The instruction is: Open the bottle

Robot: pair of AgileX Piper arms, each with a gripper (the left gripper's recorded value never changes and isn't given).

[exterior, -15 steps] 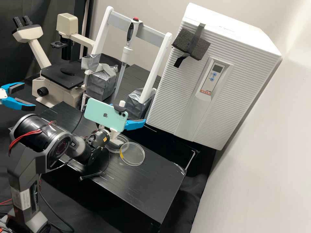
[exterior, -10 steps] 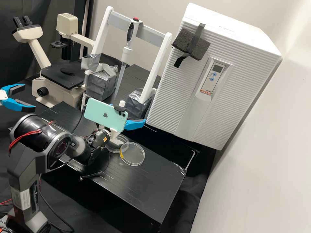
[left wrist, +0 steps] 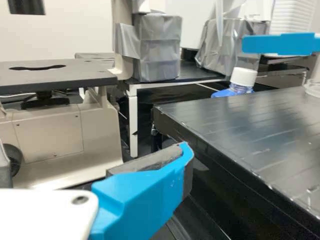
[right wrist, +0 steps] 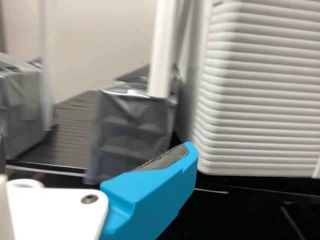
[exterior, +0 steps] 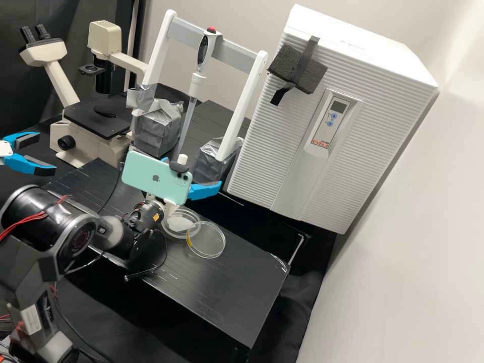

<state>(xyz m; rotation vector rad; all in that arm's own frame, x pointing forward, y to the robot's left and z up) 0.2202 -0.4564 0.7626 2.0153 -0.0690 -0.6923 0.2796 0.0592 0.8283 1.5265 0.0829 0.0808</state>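
Bottle (exterior: 182,160) stands upright, cap up, at the right tool (exterior: 195,175), grip impossible to tell; left tool (exterior: 45,153) spread open

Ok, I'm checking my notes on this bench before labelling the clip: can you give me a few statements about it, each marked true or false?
1. The white round cap sits on the small bottle. True.
2. The left gripper is shut on that bottle. False: it is open and empty, near the beige microscope.
3. Two clear round petri dishes lie on the black slatted bench. True.
4. The white pipette lies flat on the bench. False: it hangs upright from the white stand.
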